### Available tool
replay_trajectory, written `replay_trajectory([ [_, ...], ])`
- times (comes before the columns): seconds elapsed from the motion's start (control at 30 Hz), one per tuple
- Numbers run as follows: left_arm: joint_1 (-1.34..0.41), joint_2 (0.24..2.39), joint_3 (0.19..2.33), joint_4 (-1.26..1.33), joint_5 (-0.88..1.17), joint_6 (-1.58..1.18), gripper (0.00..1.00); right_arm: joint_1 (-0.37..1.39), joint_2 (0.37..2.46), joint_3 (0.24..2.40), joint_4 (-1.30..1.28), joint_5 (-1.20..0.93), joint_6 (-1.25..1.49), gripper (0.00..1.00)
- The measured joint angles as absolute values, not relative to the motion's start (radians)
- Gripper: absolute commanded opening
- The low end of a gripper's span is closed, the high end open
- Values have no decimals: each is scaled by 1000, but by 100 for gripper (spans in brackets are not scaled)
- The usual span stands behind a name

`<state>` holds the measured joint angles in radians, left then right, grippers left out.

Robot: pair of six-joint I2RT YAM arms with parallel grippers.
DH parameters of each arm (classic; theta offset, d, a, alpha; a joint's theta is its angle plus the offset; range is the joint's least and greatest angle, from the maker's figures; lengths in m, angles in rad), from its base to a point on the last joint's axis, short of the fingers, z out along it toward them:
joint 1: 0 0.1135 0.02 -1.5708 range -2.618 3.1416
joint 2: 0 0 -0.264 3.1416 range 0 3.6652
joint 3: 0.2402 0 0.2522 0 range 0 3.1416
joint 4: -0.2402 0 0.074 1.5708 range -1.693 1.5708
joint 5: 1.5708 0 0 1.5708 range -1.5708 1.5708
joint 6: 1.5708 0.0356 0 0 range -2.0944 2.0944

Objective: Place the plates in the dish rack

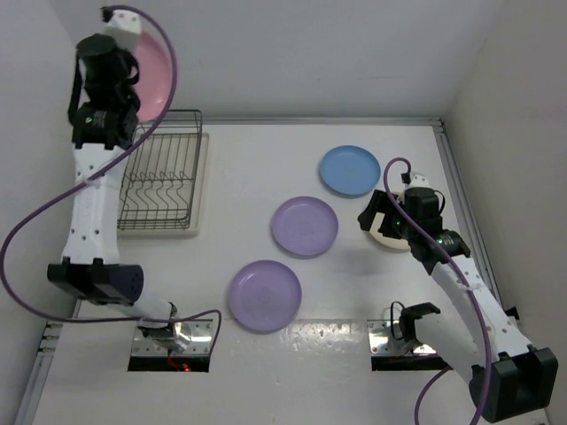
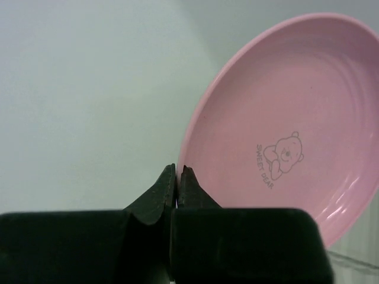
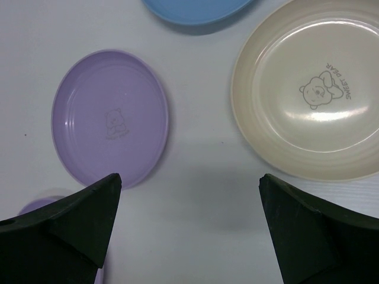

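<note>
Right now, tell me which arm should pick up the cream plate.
Right. The right gripper hangs open close by the cream plate; the left gripper is shut, raised beside the pink plate at the dish rack, far across the table.

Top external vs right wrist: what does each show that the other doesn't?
Only top external: the dish rack, no plates in it, and the pink plate held up by the left gripper. Only right wrist: a bear print on the cream plate and another on the middle purple plate. Both: those two plates, the blue plate and the open right gripper.
</note>
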<state>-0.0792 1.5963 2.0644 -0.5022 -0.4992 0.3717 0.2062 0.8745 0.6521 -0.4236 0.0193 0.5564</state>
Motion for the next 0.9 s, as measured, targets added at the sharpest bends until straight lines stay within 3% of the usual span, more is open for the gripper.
replay_trajectory([
  [0.2,168,1424,1681,-323,-625,606,0,208,886,654,-429,15,546,100],
  [0.37,216,1414,1457,-252,-587,740,0,212,933,685,-457,0,530,100],
  [0.67,257,1353,1283,-65,-550,843,0,213,939,728,-503,-5,517,100],
  [0.9,263,1387,1264,-18,-579,830,0,213,889,728,-539,15,516,100],
])
